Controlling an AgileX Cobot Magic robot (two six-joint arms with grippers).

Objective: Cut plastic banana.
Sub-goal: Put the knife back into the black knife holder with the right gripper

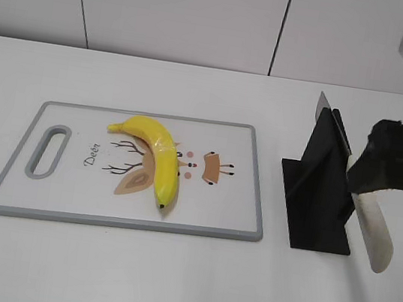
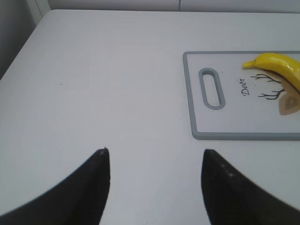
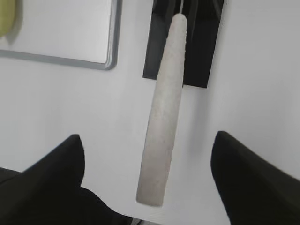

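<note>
Table (image 1: 167,282), white, holds a gray-rimmed cutting board (image 1: 63,215) with a yellow banana (image 1: 156,158) lying on its middle, and to the right a black knife stand (image 1: 317,191) holding a knife with a pale handle (image 3: 161,117). The right gripper (image 3: 147,176) hangs spread wide around that handle without touching it. The left gripper (image 2: 154,180) hovers spread apart over bare table, well left of the board.

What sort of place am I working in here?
Probably a lab bench staged as a mock kitchen: a bare white table against plain panelled walls, with a toy banana, cutting board and knife stand.
</note>
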